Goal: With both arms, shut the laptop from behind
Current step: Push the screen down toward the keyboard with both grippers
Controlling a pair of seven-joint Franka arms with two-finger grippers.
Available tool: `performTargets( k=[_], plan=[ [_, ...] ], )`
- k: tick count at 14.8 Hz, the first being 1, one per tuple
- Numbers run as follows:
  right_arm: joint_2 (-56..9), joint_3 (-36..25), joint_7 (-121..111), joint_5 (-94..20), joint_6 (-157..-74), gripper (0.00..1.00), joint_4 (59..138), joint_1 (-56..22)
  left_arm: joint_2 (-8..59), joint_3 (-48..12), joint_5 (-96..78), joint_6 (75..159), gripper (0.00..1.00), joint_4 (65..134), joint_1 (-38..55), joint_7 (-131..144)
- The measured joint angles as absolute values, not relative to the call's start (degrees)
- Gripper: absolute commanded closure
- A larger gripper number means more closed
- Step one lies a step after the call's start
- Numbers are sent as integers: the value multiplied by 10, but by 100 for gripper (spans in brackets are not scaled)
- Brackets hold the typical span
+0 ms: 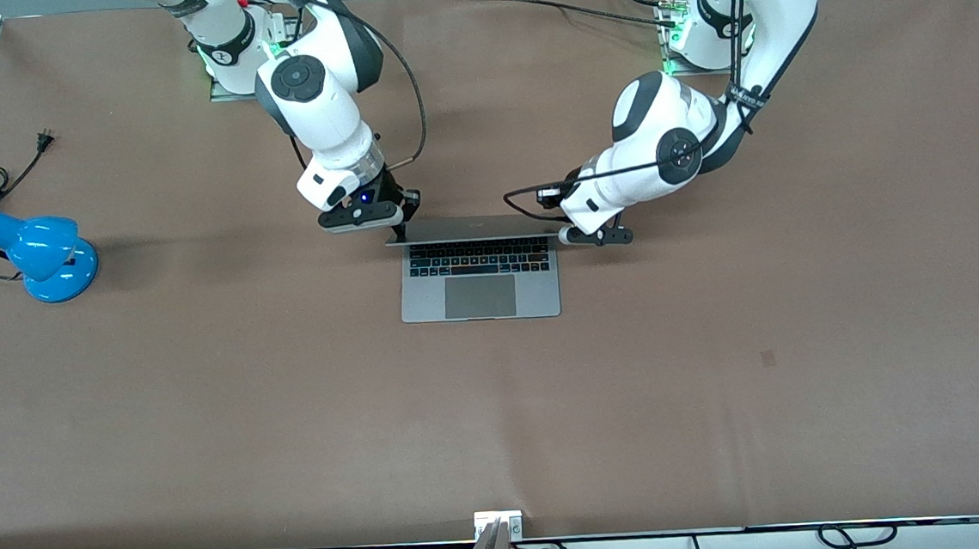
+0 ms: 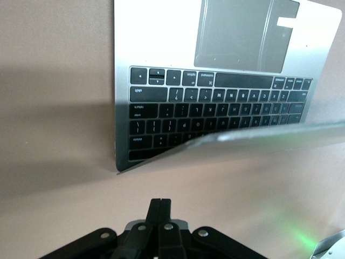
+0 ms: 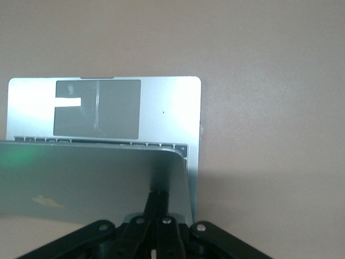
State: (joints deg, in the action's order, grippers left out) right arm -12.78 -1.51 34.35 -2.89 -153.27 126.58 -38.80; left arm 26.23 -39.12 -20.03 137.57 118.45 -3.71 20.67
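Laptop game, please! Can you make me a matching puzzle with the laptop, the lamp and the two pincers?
Things:
1. laptop
2. lamp
3. left pincer
4. right pincer

Descriptions:
A. blue, toward the right arm's end of the table
B. shut, at the lid corner nearer the lamp
C. open, keyboard showing
D. shut, at the other lid corner

Pairs: 1-C, 2-A, 3-D, 4-B

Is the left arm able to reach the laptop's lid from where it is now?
Probably yes. The left end effector hangs by the lid corner of the laptop at the left arm's end, fingers together, with nothing between them.
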Motion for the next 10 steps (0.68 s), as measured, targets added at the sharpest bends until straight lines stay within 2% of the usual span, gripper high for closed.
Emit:
performTargets(
  k=[10],
  plan=[
    [-206, -16, 343, -28, -1539, 100, 1190, -371, 332, -351, -191, 1379, 100, 1133, -9, 207]
  ],
)
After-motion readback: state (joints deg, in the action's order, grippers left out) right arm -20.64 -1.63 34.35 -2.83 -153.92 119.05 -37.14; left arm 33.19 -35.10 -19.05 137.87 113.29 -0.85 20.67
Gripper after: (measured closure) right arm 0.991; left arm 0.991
